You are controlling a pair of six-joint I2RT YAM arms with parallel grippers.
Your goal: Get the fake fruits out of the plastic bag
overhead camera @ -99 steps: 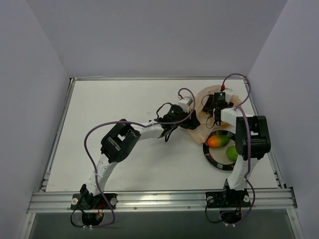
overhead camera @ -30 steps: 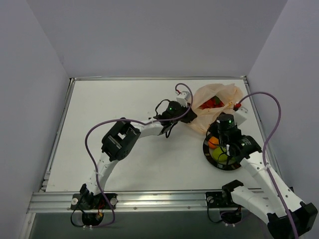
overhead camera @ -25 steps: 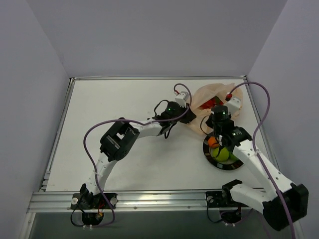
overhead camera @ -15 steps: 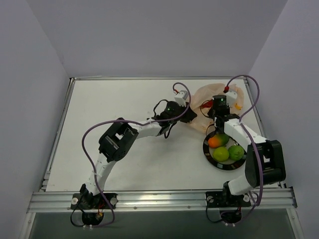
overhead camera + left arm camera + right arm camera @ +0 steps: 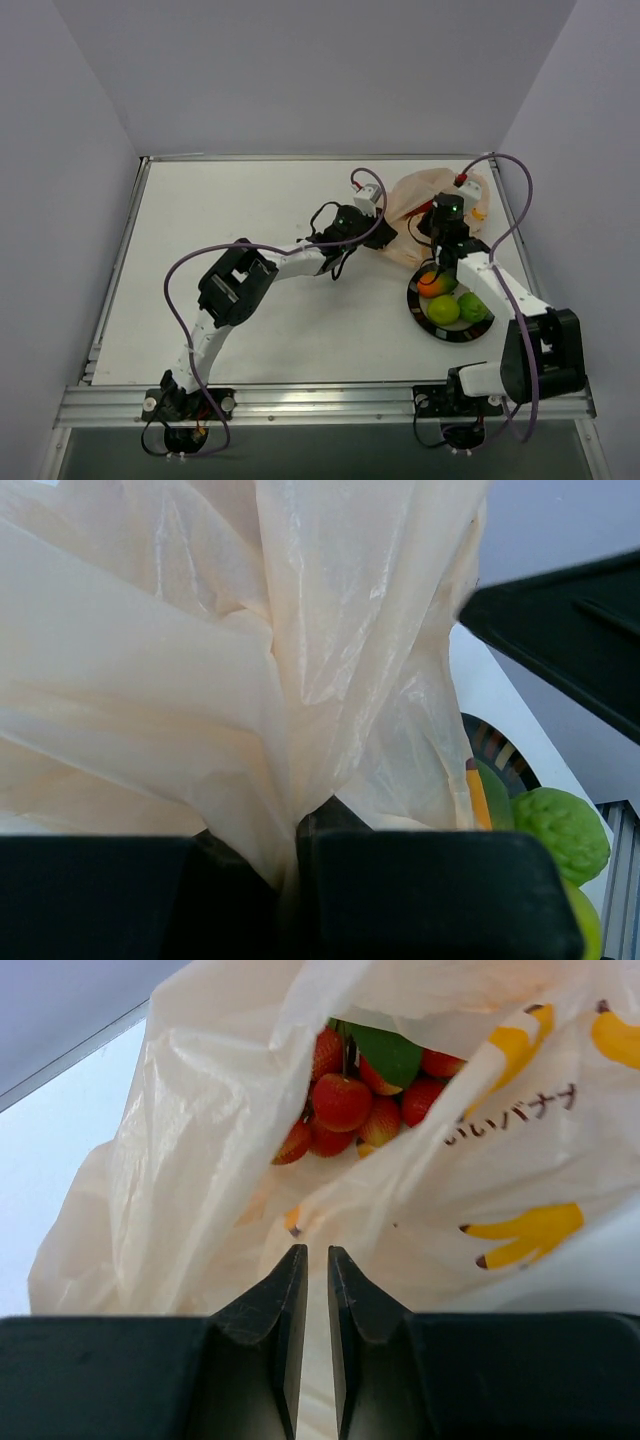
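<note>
Our left gripper (image 5: 295, 832) clamps an edge of the bag (image 5: 180, 680), likely to hold its mouth open. Our right gripper (image 5: 317, 1260), fingers narrow and empty, faces the berries (image 5: 342, 1100) inside.

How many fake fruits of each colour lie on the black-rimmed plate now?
Orange-green mango: 1
Green balls: 2
Total on the plate: 3
</note>
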